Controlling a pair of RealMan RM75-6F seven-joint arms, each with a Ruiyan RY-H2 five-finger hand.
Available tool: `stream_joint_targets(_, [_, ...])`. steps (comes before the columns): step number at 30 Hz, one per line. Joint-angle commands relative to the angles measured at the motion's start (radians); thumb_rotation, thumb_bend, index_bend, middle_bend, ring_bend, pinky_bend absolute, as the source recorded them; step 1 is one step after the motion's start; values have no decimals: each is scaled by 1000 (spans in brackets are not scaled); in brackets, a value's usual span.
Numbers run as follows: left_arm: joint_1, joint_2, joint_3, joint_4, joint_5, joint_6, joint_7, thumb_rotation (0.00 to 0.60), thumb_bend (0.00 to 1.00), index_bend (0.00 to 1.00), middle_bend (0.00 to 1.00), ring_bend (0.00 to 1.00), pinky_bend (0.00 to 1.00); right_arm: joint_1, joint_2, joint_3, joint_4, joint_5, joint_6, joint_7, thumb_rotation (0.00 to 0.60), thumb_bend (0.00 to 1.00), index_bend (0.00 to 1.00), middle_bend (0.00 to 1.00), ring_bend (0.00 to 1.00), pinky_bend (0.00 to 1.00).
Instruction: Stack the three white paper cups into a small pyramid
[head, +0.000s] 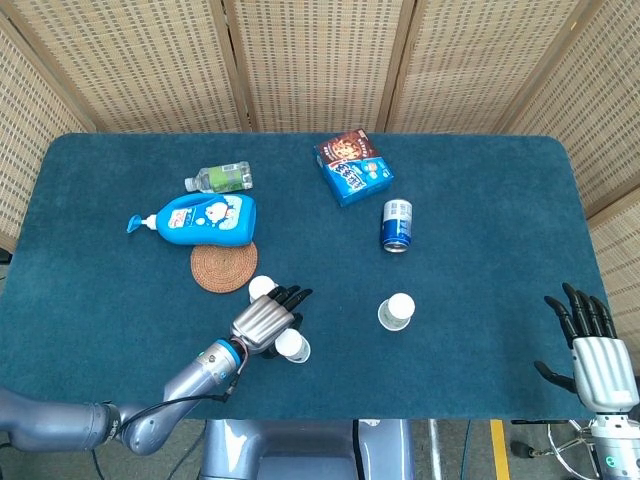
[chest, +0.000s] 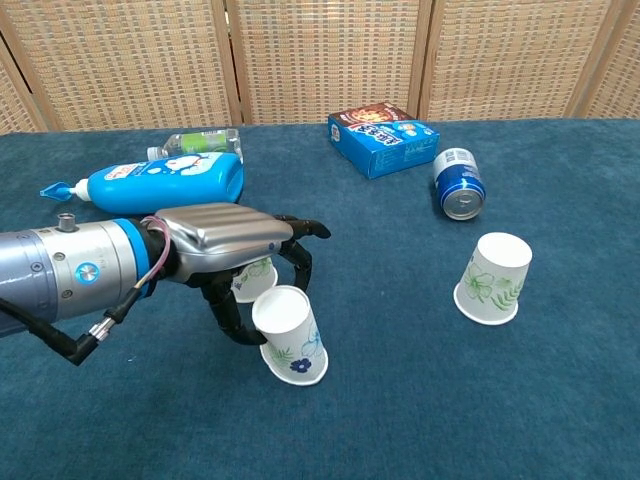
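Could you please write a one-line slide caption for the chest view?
Left hand tips the nearest paper cup, beside a second cup; third cup stands apart.

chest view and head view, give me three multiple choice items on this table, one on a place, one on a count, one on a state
1. Where does the blue drink can lie?
A. beside the blue cardboard box
B. on the round woven coaster
C. inside a cup

2. How many white paper cups are on the blue table?
A. two
B. three
C. four

3. How does the white paper cup at the left hand stand?
A. upright
B. tilted, mouth down
C. stacked on another cup

Answers:
1. A, the can lies on its side just right of the box.
2. B, one tilted at the hand, one behind its fingers, one alone to the right.
3. B, its top leans toward the hand while the far cup sits flat.
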Motion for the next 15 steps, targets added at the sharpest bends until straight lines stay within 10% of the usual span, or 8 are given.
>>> stream_joint_targets(1, [-4, -3, 2, 0, -4, 10, 1, 600, 274, 500, 0, 0, 116, 0, 0, -1, -1, -2, 0, 0, 600, 132, 158, 0, 0, 109])
stream_joint_targets(15, [-41, 44, -57, -18, -96, 36, -28, 600, 273, 465, 0, 0, 117, 0, 1, -3, -3, -4, -1, -2, 600, 131, 158, 0, 0, 109])
